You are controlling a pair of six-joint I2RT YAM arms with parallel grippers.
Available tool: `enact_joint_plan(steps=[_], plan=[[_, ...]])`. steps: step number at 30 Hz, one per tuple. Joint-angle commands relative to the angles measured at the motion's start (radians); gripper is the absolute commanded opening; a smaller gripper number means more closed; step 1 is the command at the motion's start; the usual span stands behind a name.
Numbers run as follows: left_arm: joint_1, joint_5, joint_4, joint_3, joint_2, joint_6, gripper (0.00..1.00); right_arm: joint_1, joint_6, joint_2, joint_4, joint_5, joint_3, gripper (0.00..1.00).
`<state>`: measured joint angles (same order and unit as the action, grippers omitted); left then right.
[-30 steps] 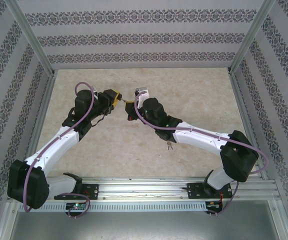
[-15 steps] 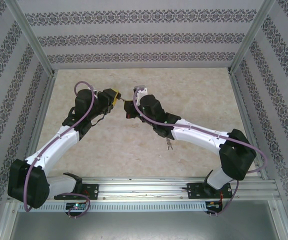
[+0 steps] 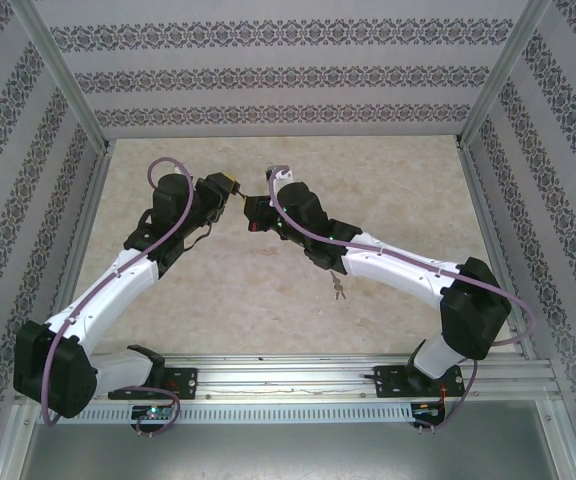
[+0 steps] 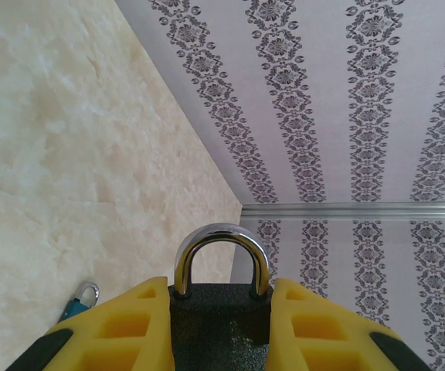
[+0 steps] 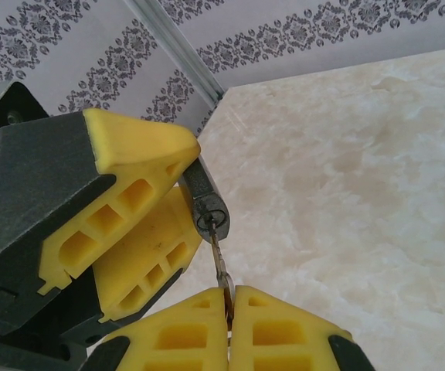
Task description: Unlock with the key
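Clamping the padlock [image 4: 221,328] above the worktop [image 3: 388,200], around eleven o'clock of its middle, the left gripper [image 4: 221,287] holds firm. The right gripper [image 5: 227,297] pinches the key [image 5: 218,251], seated in the keyhole [image 5: 209,219]. Twisting off-axis could bend the key or let it slip.

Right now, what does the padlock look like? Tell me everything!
The padlock has a dark, grainy body and a shiny silver shackle, pushed in at both ends. The left gripper clamps its body above the table. A key, pinched by the right gripper, sits in its keyhole.
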<state>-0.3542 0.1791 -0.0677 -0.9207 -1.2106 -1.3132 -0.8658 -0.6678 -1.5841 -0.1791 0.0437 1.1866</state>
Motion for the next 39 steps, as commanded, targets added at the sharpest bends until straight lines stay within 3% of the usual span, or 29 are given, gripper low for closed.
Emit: enact_joint_plan(steps=[1, 15, 39], plan=[[-0.042, 0.075, -0.021, 0.004, 0.022, -0.010, 0.00, -0.006, -0.021, -0.023, -0.122, -0.076, 0.029, 0.00], [-0.042, 0.126, -0.106, 0.023, 0.011, -0.062, 0.00, 0.011, -0.047, -0.009, -0.225, -0.051, -0.050, 0.00], [-0.042, 0.134, -0.016, -0.014, -0.003, 0.017, 0.00, 0.086, -0.122, 0.055, -0.103, -0.148, -0.041, 0.00]])
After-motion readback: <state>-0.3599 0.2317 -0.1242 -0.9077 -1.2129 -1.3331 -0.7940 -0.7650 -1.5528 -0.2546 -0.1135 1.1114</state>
